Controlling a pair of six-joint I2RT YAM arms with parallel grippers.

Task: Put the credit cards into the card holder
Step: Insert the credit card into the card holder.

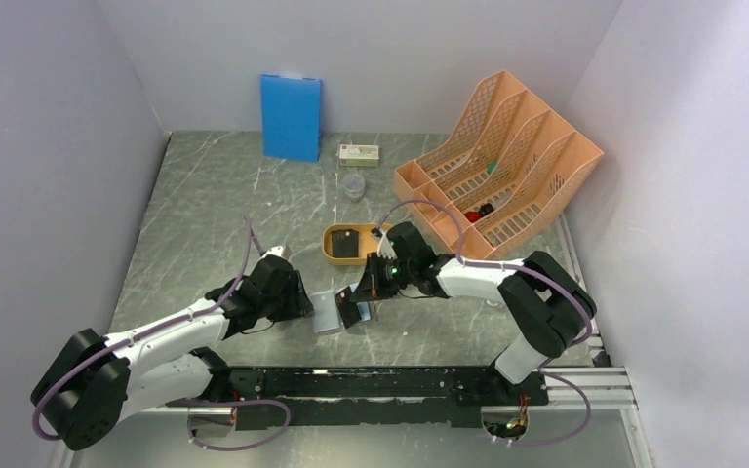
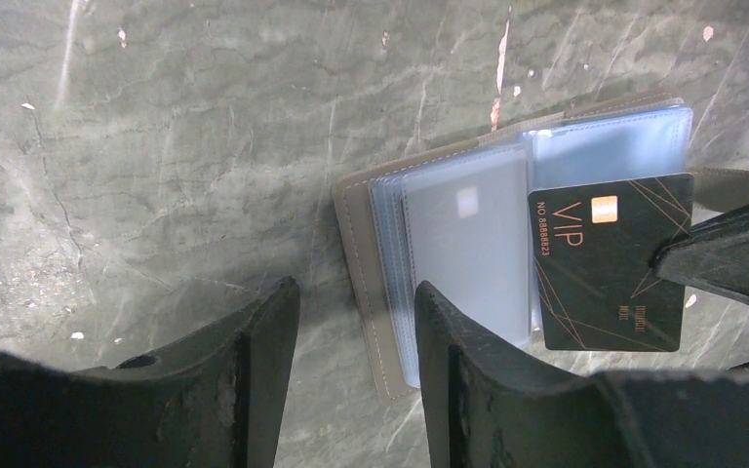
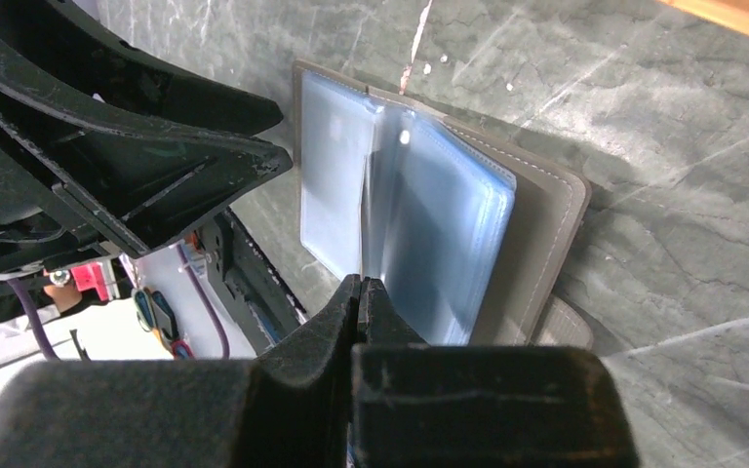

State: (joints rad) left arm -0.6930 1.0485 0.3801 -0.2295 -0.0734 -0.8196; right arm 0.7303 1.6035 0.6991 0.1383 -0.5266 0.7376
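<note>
Over the card holder (image 2: 449,234), right arm (image 1: 478,278) reaches leftward, pinching a card (image 2: 610,263).

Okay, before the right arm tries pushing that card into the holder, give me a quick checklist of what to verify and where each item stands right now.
1. Card holder lying open with its clear pockets exposed: ok.
2. VIP card held in the right gripper, jaws shut on it: ok.
3. Card edge lined up with a pocket mouth: cannot tell; the card overlaps the right-hand page.
4. Left gripper steadying the holder: cannot tell; its jaws are open and one finger sits over the holder's left edge, contact unclear.
5. Card inside a pocket: not ok; its whole face is showing.
</note>
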